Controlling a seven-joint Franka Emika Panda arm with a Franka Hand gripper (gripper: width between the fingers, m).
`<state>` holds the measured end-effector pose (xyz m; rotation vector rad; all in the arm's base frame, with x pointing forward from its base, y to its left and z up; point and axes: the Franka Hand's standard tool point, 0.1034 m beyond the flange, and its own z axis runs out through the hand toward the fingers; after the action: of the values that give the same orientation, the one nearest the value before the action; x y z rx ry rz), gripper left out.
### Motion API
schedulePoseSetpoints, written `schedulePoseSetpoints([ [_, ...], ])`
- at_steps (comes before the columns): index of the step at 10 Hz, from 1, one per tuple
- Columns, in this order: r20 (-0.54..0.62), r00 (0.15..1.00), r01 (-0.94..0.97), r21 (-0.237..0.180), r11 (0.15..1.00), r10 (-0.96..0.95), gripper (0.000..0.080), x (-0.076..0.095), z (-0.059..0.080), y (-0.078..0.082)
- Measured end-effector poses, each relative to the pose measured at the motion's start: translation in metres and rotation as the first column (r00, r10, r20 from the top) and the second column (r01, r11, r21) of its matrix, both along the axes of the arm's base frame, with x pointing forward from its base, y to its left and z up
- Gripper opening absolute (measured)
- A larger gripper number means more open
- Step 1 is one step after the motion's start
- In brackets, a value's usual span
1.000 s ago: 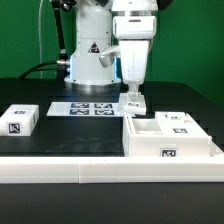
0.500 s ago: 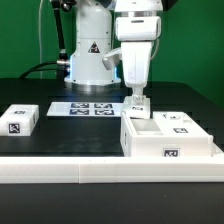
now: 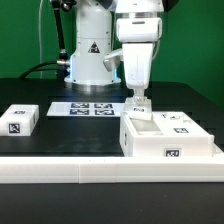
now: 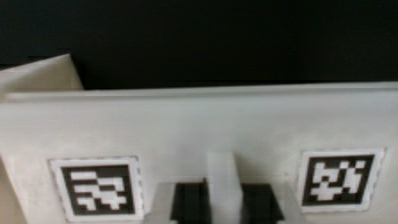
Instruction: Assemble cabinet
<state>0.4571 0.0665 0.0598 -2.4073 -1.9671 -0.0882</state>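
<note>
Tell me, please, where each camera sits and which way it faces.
Exterior view: off the arm, low before the table, facing the robot's base; shows the arm and the gripper holding an insert panel by the cabinet.
Wrist view: on the wrist, looking along the jaws at the tagged panel they hold; only the jaws show.
Both show the gripper and panel.

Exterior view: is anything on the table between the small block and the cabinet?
Nothing: the table between block and cabinet is bare black, as the exterior view shows. The marker board lies farther back, off that line.
</note>
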Motion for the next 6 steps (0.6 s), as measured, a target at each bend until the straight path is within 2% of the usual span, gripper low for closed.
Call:
schedulePoseSetpoints([
  [6,0.006,0.995,-0.095,-0.002,0.995,0.095,0.0069,0.0029,-0.0014,-0.0014],
])
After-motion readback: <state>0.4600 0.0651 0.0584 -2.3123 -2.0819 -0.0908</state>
